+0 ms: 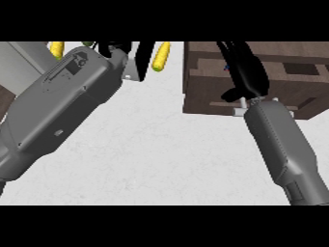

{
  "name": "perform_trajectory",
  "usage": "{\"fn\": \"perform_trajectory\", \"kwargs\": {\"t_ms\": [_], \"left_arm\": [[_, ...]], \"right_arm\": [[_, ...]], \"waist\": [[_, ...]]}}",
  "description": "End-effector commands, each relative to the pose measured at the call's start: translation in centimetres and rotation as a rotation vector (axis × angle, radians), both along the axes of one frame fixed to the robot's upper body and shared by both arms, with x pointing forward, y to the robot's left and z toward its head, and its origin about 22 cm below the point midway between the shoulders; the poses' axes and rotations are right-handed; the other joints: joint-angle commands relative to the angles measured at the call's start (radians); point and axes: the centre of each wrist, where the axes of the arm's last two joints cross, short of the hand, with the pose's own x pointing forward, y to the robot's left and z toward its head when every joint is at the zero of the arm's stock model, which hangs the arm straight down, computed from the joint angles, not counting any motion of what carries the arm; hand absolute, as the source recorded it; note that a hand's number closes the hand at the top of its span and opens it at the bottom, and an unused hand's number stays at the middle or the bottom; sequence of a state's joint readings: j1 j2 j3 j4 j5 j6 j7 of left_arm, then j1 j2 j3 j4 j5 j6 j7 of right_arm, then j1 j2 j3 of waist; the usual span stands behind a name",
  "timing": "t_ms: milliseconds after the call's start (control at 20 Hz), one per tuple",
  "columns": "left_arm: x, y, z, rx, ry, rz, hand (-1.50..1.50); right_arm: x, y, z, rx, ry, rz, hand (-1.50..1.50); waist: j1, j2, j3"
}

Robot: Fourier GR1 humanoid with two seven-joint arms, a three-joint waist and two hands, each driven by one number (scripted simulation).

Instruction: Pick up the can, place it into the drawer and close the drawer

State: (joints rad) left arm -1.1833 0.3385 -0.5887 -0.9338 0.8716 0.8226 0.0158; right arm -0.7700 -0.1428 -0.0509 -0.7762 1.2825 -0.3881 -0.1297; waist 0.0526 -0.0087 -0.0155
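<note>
**Findings.** The right hand (244, 72) stood in the upper right of the frame, over the dark wooden drawer (204, 84). Whether it was released, clenched or grasping could not be told. The left hand (114, 48) lay at the top of the frame, left of centre, largely cut off by the upper edge, and its state could not be told either.

**Can.** It was not plainly seen. A small blue-and-red patch (226, 67) at the right hand's left edge might have been it, hidden behind that hand above the drawer.

**Surroundings.** The white bench (159, 154) filled the middle. A pale handle (239, 111) sat at the drawer's lower edge. Two yellow pieces (56, 48) (161, 57) lay along the top.

**Handling, as judged.** A can should be stiff, fairly light and smooth-walled, so liable to slip. It is best taken round the middle of its side, clear of the rims.
</note>
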Motion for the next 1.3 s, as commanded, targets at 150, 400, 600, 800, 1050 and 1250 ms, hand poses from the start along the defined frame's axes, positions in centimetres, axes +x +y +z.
{"fn": "perform_trajectory", "kwargs": {"t_ms": [150,400,600,800,1050,1250], "left_arm": [[-0.5,1.4,-0.2,-0.002,-0.013,0.021,-1.50],[-1.0,1.4,1.5,-0.010,-0.008,0.008,-1.50],[-1.0,3.7,1.7,0.004,-0.021,-0.002,-1.50],[-1.4,3.2,2.4,0.010,-0.025,-0.012,-1.50],[-2.1,2.4,1.6,0.003,-0.023,-0.007,-1.50],[-2.7,2.9,2.1,0.006,-0.021,-0.028,-1.50]], "right_arm": [[1.5,-0.3,-1.3,0.026,-0.035,-0.056,-1.50],[2.7,-0.2,-0.3,0.026,-0.068,-0.069,-1.50],[4.2,-0.6,2.5,0.021,-0.112,-0.088,-1.50],[4.6,-0.5,3.0,0.025,-0.128,-0.117,-1.50],[5.6,-0.3,5.6,0.014,-0.169,-0.141,-1.50],[5.9,-0.5,6.3,0.018,-0.154,-0.168,-1.50]], "waist": [[0.011,0.028,0.017],[0.022,0.031,0.018],[0.031,0.036,0.017],[0.043,0.040,0.018],[0.051,0.043,0.018],[0.071,0.045,0.018]]}}
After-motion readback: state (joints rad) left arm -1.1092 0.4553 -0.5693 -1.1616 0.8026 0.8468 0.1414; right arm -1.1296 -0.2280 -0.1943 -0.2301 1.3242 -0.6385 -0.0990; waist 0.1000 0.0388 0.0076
